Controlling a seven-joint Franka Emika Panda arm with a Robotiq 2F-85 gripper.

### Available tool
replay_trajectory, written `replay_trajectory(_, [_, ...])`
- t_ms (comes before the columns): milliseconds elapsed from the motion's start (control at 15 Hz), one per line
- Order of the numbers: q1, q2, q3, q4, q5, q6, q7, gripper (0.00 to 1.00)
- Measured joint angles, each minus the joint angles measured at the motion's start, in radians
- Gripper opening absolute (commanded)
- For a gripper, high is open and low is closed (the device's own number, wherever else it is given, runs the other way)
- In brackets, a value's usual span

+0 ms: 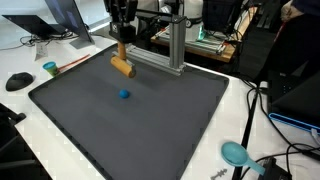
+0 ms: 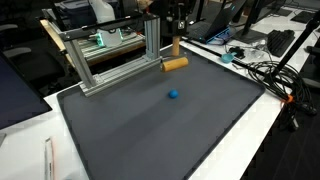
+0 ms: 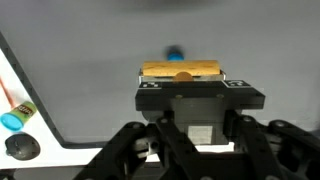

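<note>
My gripper (image 1: 122,42) hangs at the far edge of the dark mat (image 1: 150,130), holding a wooden cylinder by its handle above the mat. It shows the same way in both exterior views (image 2: 175,38), with the cylinder (image 2: 175,64) beneath. A short tan upright piece (image 1: 121,52) runs from the jaws down to the cylinder. In the wrist view the cylinder (image 3: 180,71) lies just past the gripper body and the fingertips are hidden. A small blue ball (image 1: 124,95) (image 2: 173,95) rests on the mat, apart from the cylinder, and shows behind it in the wrist view (image 3: 175,52).
An aluminium frame (image 1: 175,45) (image 2: 110,60) stands along the mat's back edge beside the gripper. A teal cup (image 1: 49,69), a black mouse (image 1: 18,81) and a teal scoop (image 1: 235,153) lie on the white table. Cables (image 2: 265,75) trail off the table side.
</note>
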Motion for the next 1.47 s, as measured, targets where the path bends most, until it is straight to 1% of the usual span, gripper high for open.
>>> replay_trajectory(333, [0.013,0.018,-0.009,-0.005,0.022,0.011,-0.028,0.22])
replay_trajectory(1133, [0.027,0.153,-0.039,-0.039,0.022,0.203,-0.055,0.22])
replay_trajectory(1467, [0.027,0.189,-0.059,-0.041,0.022,0.26,-0.077,0.22])
